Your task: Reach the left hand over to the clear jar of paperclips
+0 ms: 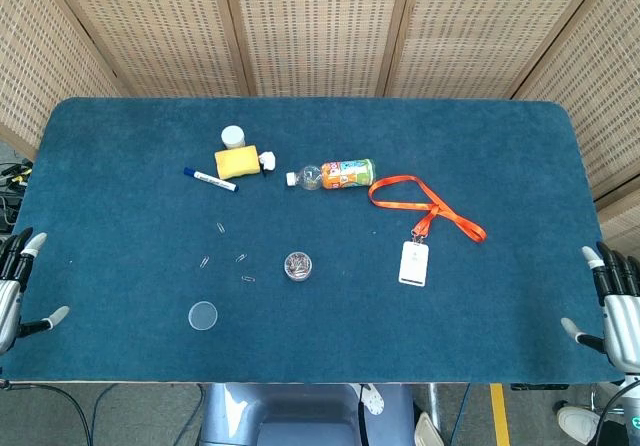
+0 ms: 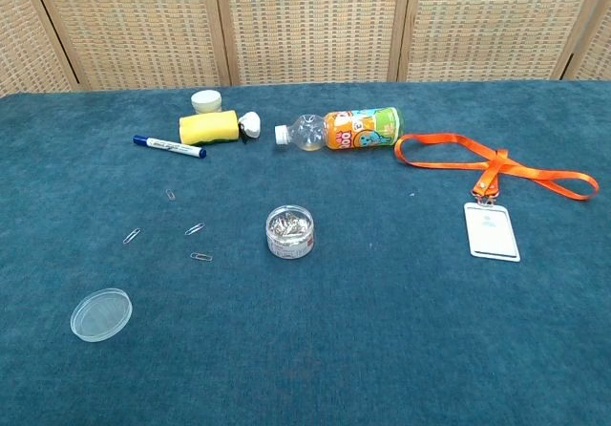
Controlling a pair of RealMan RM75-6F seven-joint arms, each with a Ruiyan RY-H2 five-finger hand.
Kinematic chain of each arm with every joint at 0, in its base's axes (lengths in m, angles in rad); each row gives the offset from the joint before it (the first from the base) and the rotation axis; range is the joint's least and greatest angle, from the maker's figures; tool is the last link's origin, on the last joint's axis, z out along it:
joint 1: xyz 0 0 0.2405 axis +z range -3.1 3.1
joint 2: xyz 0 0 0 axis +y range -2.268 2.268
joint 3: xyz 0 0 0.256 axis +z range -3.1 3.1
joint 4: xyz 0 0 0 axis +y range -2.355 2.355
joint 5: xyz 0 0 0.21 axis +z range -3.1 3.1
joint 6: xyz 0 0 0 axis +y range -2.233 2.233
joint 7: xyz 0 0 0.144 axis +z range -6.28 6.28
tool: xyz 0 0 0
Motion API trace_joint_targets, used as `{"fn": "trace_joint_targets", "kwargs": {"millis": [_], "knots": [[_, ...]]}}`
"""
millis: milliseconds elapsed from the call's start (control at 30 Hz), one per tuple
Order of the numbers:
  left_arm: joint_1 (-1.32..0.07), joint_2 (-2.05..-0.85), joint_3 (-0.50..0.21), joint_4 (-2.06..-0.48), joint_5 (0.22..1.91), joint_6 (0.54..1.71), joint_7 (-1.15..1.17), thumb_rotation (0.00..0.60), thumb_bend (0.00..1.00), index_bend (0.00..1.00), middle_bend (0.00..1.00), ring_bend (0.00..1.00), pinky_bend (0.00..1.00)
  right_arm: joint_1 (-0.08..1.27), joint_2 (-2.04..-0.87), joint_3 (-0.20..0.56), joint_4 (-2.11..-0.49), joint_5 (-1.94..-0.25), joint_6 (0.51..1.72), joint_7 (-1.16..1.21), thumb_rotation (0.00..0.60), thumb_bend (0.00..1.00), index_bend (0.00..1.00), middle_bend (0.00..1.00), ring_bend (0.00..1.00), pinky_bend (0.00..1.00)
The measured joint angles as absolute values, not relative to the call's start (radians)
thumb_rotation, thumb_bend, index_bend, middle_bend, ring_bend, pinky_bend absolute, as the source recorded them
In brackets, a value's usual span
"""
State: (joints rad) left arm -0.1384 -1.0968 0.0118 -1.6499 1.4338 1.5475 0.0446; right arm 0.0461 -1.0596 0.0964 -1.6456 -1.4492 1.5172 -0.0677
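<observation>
The clear jar of paperclips (image 1: 297, 265) (image 2: 289, 231) stands uncapped near the middle of the blue table. Its clear lid (image 1: 203, 315) (image 2: 100, 313) lies flat to the front left. Several loose paperclips (image 1: 241, 258) (image 2: 195, 228) are scattered between the two. My left hand (image 1: 14, 284) hangs at the table's left edge, far from the jar, fingers apart and holding nothing. My right hand (image 1: 615, 311) sits at the right edge, also with fingers spread and empty. Neither hand shows in the chest view.
At the back lie a blue marker (image 1: 210, 179), a yellow block (image 1: 237, 162), a white cap (image 1: 232, 136) and a toppled drink bottle (image 1: 335, 175). An orange lanyard (image 1: 430, 206) with a white badge (image 1: 413, 263) lies at the right.
</observation>
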Motion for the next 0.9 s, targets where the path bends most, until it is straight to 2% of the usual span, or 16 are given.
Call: {"fn": "trace_joint_targets", "kwargs": {"millis": [300, 400, 467, 567, 667, 900], "knots": [[-0.150, -1.103, 0.003, -1.673, 1.443, 1.505, 0.072, 0.600, 0.02, 0.02, 0.00, 0.00, 0.00, 0.044, -1.051, 0.098, -1.647, -1.445, 1.513, -0.035, 0.600, 0.00, 0.00, 0.00, 0.00, 0.00], [-0.179, -1.105, -0.005, -1.693, 1.452, 1.467, 0.107, 0.600, 0.07, 0.17, 0.00, 0.00, 0.00, 0.044, -1.044, 0.103, -1.648, -1.444, 1.516, -0.013, 0.600, 0.00, 0.00, 0.00, 0.00, 0.00], [-0.211, -1.109, -0.015, -1.711, 1.453, 1.420, 0.133, 0.600, 0.14, 0.28, 0.00, 0.00, 0.00, 0.043, -1.041, 0.106, -1.648, -1.444, 1.518, -0.001, 0.600, 0.00, 0.00, 0.00, 0.00, 0.00], [-0.273, -1.122, -0.038, -1.737, 1.442, 1.328, 0.166, 0.600, 0.21, 0.38, 0.00, 0.00, 0.00, 0.044, -1.036, 0.107, -1.647, -1.442, 1.513, 0.021, 0.600, 0.00, 0.00, 0.00, 0.00, 0.00], [-0.353, -1.151, -0.069, -1.755, 1.420, 1.226, 0.210, 0.600, 0.24, 0.42, 0.00, 0.00, 0.00, 0.046, -1.033, 0.107, -1.642, -1.440, 1.504, 0.030, 0.600, 0.00, 0.00, 0.00, 0.00, 0.00], [-0.494, -1.265, -0.133, -1.748, 1.277, 1.072, 0.393, 0.600, 0.30, 0.43, 0.00, 0.00, 0.00, 0.048, -1.032, 0.107, -1.634, -1.432, 1.495, 0.039, 0.600, 0.00, 0.00, 0.00, 0.00, 0.00]]}}
